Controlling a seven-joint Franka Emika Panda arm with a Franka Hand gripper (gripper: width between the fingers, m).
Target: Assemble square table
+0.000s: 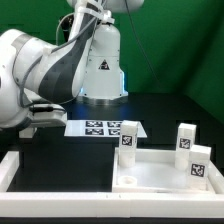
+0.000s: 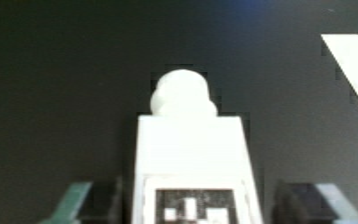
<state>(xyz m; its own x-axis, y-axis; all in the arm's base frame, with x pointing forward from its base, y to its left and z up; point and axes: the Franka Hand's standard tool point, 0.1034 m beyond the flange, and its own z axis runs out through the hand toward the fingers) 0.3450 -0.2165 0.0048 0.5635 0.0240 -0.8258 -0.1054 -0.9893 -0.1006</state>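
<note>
In the wrist view my gripper is closing on a white leg. Its tag faces the camera and its rounded tip points away over the black table. The fingers stand on either side of it. In the exterior view the square table top lies at the front on the exterior view's right. Three tagged legs stand on or by it: one at its back left corner, one near its back right corner and one at its right. My arm's bulk hides the gripper in that view.
The marker board lies flat behind the top. A long white rail runs along the front on the exterior view's left. The robot base stands at the back. A white edge shows in the wrist view.
</note>
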